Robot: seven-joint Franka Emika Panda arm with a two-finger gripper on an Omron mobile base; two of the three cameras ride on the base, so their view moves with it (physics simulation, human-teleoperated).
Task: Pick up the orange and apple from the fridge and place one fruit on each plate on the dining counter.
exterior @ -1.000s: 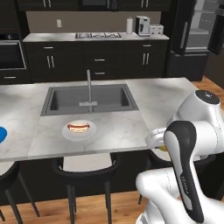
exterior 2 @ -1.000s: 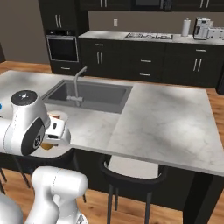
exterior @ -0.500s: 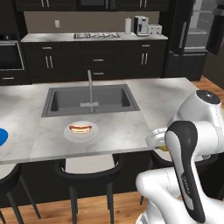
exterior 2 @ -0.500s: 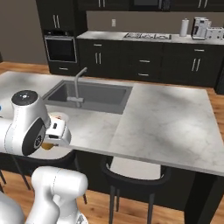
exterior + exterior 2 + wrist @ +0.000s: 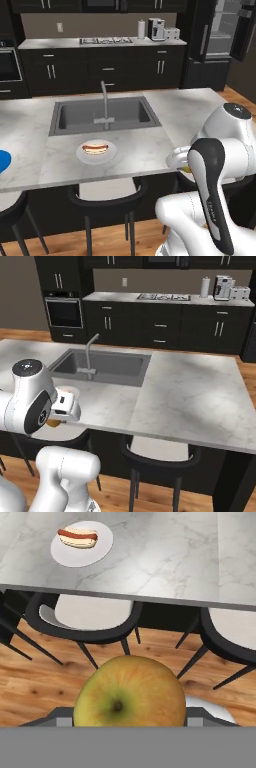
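Note:
The apple (image 5: 130, 694), yellow-green with an orange blush, sits large at the bottom of the hand view. My gripper (image 5: 182, 163) is shut on it, held low at the near edge of the dining counter (image 5: 150, 150), over the stools. From the right base view the gripper (image 5: 59, 415) and apple (image 5: 52, 423) hang just off the counter's (image 5: 190, 401) front edge. A white plate (image 5: 112, 150) with a hot dog on it lies in front of the sink. The blue plate (image 5: 3, 162) peeks in at the left edge. The fridge (image 5: 224, 35) stands open at the back right. The orange is out of view.
The inset sink (image 5: 102, 114) with its tap (image 5: 104, 100) lies mid-counter. Black stools (image 5: 92, 619) with pale seats stand tucked under the near edge, over a wood floor. Dark wall cabinets (image 5: 165, 321) with a cooktop, paper roll and toaster run along the back.
The whole scene has shifted slightly in both base views, so the camera moved a little. The gripper still holds the apple in the same pose.

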